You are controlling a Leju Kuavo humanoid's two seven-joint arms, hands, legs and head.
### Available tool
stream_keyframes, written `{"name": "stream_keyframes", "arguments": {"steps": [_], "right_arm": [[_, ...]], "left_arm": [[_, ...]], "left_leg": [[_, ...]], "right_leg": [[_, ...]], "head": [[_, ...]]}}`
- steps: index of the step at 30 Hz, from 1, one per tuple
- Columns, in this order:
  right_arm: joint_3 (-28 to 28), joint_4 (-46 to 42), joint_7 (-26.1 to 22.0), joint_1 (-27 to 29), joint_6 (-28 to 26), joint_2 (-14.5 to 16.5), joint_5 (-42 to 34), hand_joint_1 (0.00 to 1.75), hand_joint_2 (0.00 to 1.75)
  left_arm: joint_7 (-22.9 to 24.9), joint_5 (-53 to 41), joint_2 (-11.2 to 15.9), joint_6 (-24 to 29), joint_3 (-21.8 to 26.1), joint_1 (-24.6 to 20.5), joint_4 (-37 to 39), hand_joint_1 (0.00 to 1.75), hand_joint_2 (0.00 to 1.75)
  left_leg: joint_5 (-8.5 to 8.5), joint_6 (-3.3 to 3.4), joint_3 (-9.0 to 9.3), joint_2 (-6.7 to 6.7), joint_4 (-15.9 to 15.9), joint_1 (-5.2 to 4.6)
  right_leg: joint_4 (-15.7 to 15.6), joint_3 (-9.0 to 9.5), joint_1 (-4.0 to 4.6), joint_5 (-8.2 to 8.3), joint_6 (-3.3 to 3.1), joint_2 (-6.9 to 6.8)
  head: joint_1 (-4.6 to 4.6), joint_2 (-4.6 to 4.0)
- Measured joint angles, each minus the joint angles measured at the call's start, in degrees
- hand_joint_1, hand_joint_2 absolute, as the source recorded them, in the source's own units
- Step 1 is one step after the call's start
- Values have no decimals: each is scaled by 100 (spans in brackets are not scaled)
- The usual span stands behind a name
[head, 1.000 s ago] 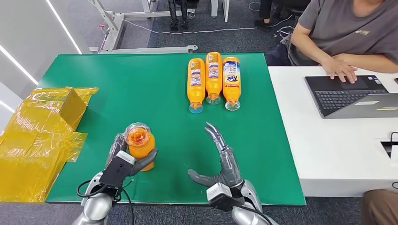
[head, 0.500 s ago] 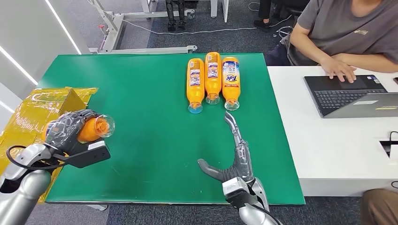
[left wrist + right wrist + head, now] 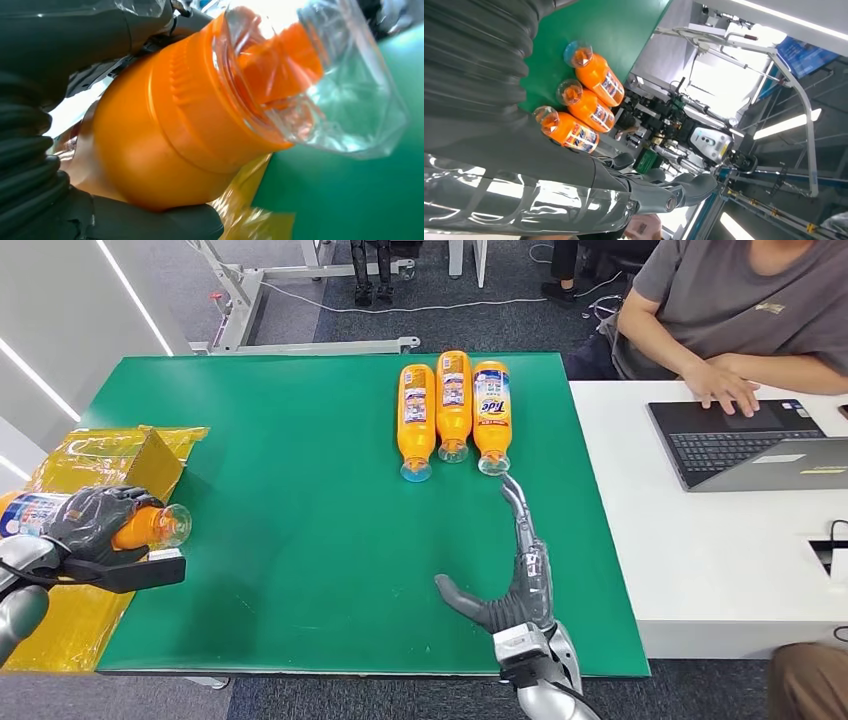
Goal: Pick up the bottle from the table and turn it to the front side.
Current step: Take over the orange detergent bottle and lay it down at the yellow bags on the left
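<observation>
**Left hand's got a bottle, right hand open, high above the table**

My left hand (image 3: pixel 88 523) is wrapped around an orange detergent bottle (image 3: pixel 135 528), holding it on its side over the far-left edge of the green table (image 3: pixel 300 440), right by the yellow film-wrapped box (image 3: pixel 95 480). The clear cap (image 3: pixel 172 525) points right, toward the table's middle. In the left wrist view the fingers (image 3: pixel 150 220) close around the orange shoulder (image 3: pixel 165 140) just behind the clear cap (image 3: pixel 325 85), so the grip sits up near the neck.

My right hand (image 3: pixel 510 580) is empty, fingers spread and stretched out flat, tips angled upward, with the three bottles (image 3: pixel 453 405) lying side by side at the far middle of the table. The fingertips are high up, well clear of the cap on the rightmost one (image 3: pixel 492 418), which shows its Tide label.

Handling guess: the plastic looks stiff and glossy, so probably slick. If it's full it'll be heavyish, and a neck grip may let the body sag or roll. I'd take hold around the labelled middle. The clear cap looks thin, so I'd keep squeeze off it.

Person at the laptop (image 3: pixel 745 440) sits on the right, well apart.
</observation>
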Motion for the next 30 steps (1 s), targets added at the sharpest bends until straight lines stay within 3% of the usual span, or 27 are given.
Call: {"name": "stream_keyframes", "arguments": {"steps": [9, 16, 24, 30], "right_arm": [[-135, -354, -13, 67, 29, 0, -56, 0, 175], [-138, -328, 25, 36, 174, 2, -56, 0, 175], [-86, -230, 86, -135, 263, 50, -172, 0, 175], [4, -125, 93, -258, 343, 79, -243, 0, 175]], "left_arm": [[45, 74, 203, 233, -124, 415, 792, 175, 175], [-28, -296, 0, 351, -111, 603, 1265, 175, 175], [-508, -581, -439, 291, -240, -140, 2013, 175, 175], [-603, -624, -760, 301, -468, -724, 2520, 175, 175]], "left_leg": [[-5, -5, -2, 5, -1, -1], [-4, -5, -1, -6, 0, -1], [10, -8, 0, -23, 0, 1], [12, -11, 1, -14, 0, 1]], "right_leg": [[-1, -1, -1, -3, -3, 4], [-2, 4, -1, -5, -3, -9], [-1, 9, -2, 4, -13, -28], [1, 6, -2, 11, -18, -19]], "head": [[1, 0], [2, 0], [1, 0], [2, 0]]}}
